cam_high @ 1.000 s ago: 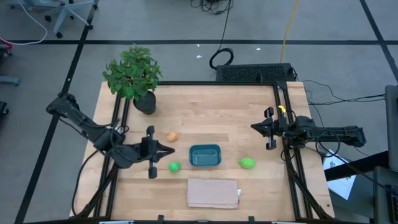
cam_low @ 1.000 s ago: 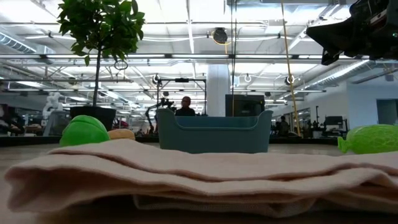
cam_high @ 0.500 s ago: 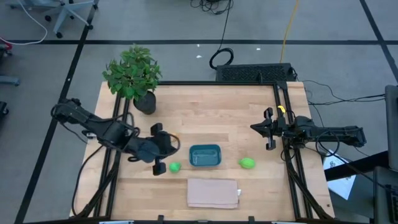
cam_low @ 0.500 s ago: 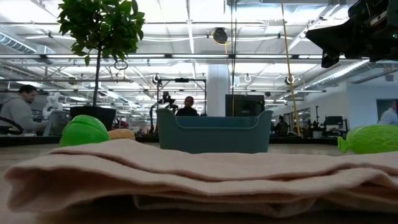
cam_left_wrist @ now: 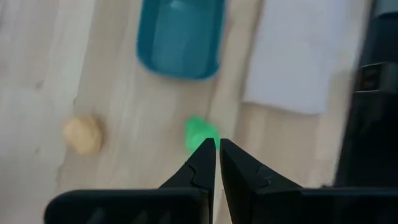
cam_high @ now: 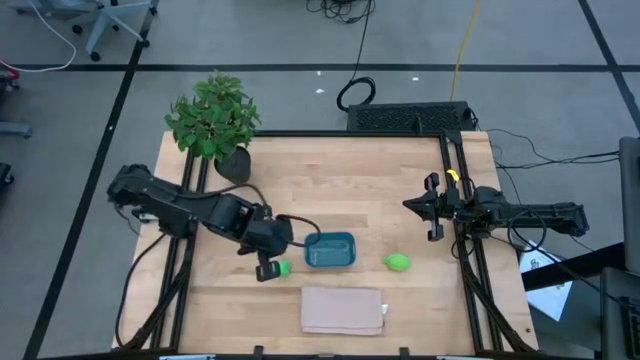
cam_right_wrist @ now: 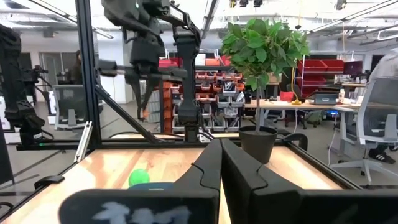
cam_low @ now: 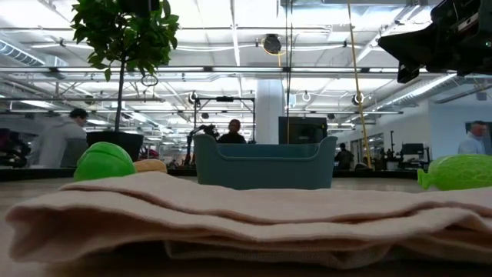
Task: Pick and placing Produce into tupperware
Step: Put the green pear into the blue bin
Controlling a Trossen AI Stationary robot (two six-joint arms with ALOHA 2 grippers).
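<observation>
- You have no brand, label or readable writing anywhere on the table's things.
- Your left gripper (cam_left_wrist: 217, 144) hangs over the table with its jaws pressed almost together and nothing between them; the small green produce (cam_left_wrist: 200, 132) lies on the wood just beyond the fingertips, apart from them.
- From above, that green piece (cam_high: 284, 267) lies just left of the teal tupperware (cam_high: 330, 250), with the left gripper (cam_high: 266, 262) right beside it.
- The orange-tan produce (cam_left_wrist: 83, 134) rests on the wood near the green piece, on its far side.
- The larger green produce (cam_high: 398, 262) lies just right of the tupperware, apart from it.
- The tupperware holds none of the produce.
- A folded beige cloth (cam_high: 343, 309) lies near the table's front edge, just in front of the tupperware.
- Your right gripper (cam_high: 432, 207) waits at the table's right side, jaws closed and holding nothing, well apart from the produce.
- A potted plant (cam_high: 214, 122) stands at the far left corner.
</observation>
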